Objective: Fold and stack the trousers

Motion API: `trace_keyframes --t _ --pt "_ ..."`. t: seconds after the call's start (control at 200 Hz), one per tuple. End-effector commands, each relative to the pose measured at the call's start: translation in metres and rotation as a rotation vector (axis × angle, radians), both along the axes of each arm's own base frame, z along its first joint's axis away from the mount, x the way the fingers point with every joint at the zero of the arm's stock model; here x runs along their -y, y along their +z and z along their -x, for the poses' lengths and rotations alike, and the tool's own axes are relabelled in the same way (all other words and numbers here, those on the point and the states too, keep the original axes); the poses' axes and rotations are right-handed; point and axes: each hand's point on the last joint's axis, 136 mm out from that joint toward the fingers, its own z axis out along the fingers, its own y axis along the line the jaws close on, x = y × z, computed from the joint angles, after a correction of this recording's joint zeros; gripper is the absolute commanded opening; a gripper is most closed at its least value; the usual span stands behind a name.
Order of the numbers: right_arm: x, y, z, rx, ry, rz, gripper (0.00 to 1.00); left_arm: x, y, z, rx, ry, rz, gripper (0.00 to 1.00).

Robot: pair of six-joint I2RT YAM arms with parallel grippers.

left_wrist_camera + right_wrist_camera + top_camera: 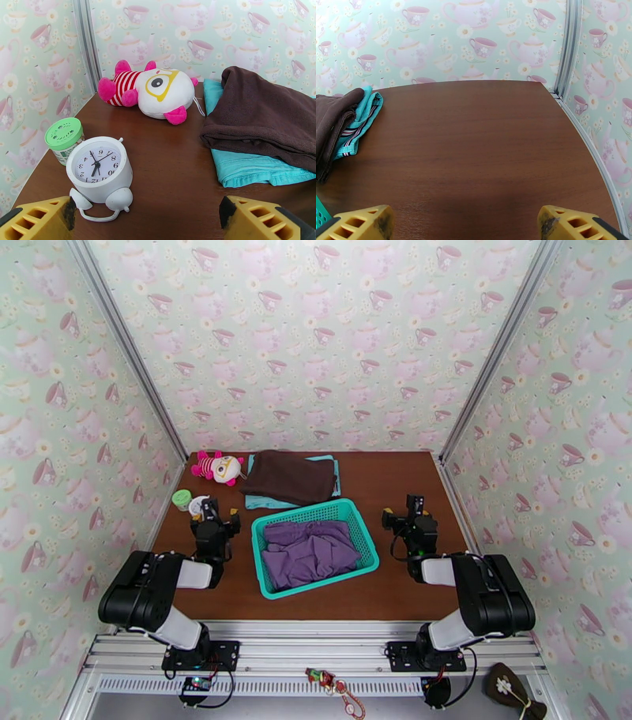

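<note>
Purple trousers (308,553) crumpled inside teal basket (365,544), mid table (395,587); left gripper (147,213) and right gripper (466,221) spread wide, both empty.

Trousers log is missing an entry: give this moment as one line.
trousers: crumpled in teal basket; left end effector: open, empty; right end effector: open, empty; fold: not started

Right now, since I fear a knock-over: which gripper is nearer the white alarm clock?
Left. The left gripper sits just short of the alarm clock; the right gripper is across the teal basket, far to the clock's right.
</note>
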Motion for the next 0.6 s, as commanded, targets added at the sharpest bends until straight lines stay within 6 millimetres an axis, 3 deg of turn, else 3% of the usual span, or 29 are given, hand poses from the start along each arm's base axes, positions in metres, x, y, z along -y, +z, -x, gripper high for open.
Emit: trace_keyframes --t 0.0,0.411,0.476,0.546,0.596 --pt "0.002 0.005 -0.004 0.01 -0.02 -0.008 0.99 -0.001 0.004 -0.002 0.017 0.007 -0.007 1.0" --pt "0.0 0.01 -0.002 0.022 -0.013 -0.001 1.0 0.002 0.004 -0.001 0.023 -0.003 -0.019 1.0" --pt "-0.001 0.023 -0.001 0.026 -0.027 0.017 0.99 0.005 0.011 0.0 0.024 -0.024 -0.023 0.99" --pt "0.001 0.039 0.006 0.016 -0.072 0.03 1.0 0.011 0.04 0.004 0.015 0.002 -0.08 1.0" --pt "0.006 0.052 0.015 -0.007 -0.13 -0.017 1.0 0.03 0.058 0.009 -0.012 -0.024 -0.119 1.0"
